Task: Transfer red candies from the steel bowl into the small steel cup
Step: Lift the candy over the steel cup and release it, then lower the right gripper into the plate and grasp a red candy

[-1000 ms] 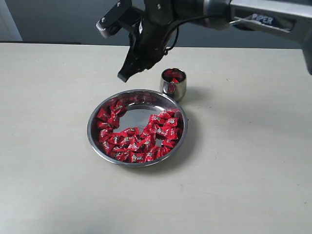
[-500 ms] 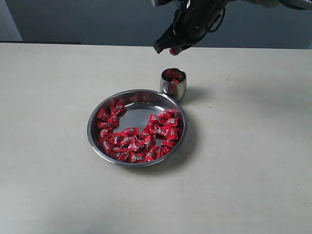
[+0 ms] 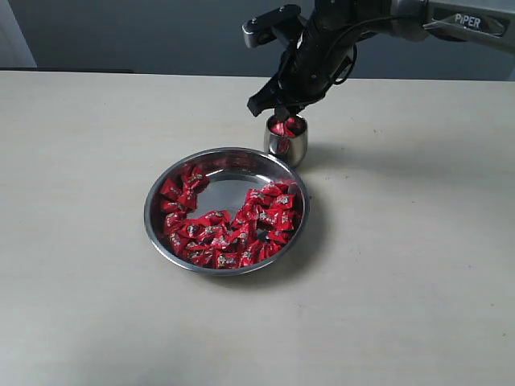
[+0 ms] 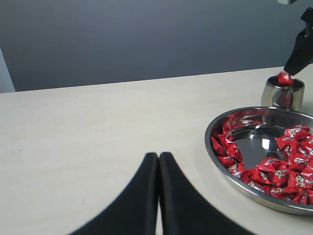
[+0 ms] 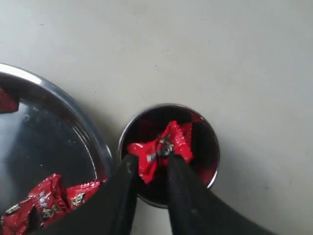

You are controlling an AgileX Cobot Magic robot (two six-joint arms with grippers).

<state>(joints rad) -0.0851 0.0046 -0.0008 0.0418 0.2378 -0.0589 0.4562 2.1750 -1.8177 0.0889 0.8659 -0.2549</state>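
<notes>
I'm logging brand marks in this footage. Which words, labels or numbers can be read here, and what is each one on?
"PIPER": on the grey right arm.
Silver print on the shiny red candies in the wide steel bowl: too small to read.
Print on the red candy in the right hand: blurred.

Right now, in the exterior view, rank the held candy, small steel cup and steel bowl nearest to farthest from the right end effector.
1. held red candy: pinched in the right end effector, above the cup mouth.
2. small steel cup: directly beneath.
3. steel bowl: farthest, lower left in the view.
</notes>
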